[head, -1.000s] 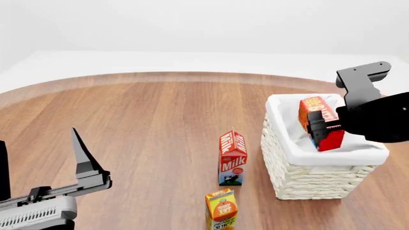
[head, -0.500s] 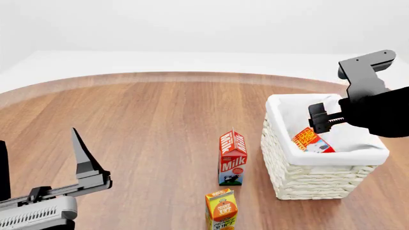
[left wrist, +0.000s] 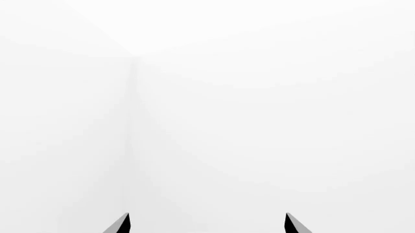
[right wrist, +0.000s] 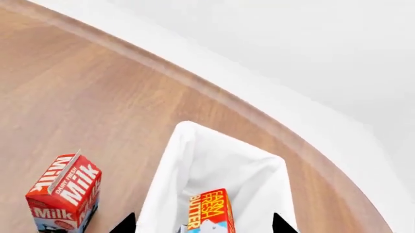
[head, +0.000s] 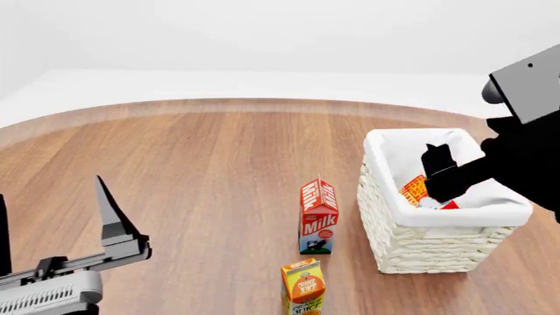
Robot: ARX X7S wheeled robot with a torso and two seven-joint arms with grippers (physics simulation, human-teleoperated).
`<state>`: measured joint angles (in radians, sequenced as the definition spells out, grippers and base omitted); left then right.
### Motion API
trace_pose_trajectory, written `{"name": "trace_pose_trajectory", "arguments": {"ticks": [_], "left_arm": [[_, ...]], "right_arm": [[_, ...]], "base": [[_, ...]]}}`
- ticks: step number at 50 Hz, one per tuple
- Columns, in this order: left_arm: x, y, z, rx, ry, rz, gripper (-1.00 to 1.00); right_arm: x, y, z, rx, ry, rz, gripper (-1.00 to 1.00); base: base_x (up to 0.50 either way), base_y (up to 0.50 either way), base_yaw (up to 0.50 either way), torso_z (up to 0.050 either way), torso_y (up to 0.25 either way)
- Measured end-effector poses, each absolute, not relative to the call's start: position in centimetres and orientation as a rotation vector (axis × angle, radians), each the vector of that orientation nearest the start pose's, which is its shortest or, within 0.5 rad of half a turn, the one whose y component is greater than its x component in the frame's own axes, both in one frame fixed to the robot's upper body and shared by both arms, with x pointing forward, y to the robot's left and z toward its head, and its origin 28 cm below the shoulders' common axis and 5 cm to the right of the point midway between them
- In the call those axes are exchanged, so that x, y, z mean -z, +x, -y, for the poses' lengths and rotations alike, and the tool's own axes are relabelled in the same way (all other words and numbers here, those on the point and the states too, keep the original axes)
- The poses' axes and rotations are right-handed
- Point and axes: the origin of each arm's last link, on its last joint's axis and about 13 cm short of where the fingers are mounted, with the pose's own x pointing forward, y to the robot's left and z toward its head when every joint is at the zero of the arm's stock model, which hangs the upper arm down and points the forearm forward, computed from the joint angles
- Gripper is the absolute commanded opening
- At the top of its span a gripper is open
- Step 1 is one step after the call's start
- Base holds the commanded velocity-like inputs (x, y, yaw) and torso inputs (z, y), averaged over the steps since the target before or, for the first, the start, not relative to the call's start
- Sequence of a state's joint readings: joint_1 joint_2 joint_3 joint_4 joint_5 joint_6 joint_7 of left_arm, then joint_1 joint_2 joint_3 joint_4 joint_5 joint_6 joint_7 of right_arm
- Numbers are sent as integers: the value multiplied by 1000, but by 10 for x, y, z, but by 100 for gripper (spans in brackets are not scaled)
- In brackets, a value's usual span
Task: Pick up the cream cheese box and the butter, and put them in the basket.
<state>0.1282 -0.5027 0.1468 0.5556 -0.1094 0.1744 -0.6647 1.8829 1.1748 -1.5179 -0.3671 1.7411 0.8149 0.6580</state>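
Note:
The butter (head: 418, 189), a red box with an orange-yellow face, lies tilted inside the white wicker basket (head: 411, 246). It shows in the right wrist view (right wrist: 211, 211) on the basket's cloth liner (right wrist: 214, 160). My right gripper (head: 442, 176) is open and empty above the basket's inside, its tips (right wrist: 202, 225) on either side of the butter and apart from it. My left gripper (head: 114, 226) is open and empty at the near left, over the table; its wrist view (left wrist: 207, 224) shows only white background. I cannot make out the cream cheese box.
A red milk carton (head: 318, 215) stands just left of the basket, also in the right wrist view (right wrist: 63, 199). An orange juice carton (head: 303, 286) stands in front of it, at the near edge. The round wooden table (head: 193, 164) spreads to the left.
Earlier my right gripper held the butter over the basket. It has let go, the butter has dropped into the basket, and the gripper has lifted and tilted.

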Motion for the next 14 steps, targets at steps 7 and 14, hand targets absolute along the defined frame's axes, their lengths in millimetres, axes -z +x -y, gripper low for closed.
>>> {"name": "trace_pose_trajectory", "arguments": {"ticks": [7,14], "left_arm": [[-122,172,-247,-294,103,603,100],[-123,171,-247,-299,105,609,100]], "right_arm": [[-302,189,184,-123,-432,-260,100],[-302,156,178,-128,-441,-138,100]], "base": [[0,0,0,0,0],[0,0,0,0,0]]}}
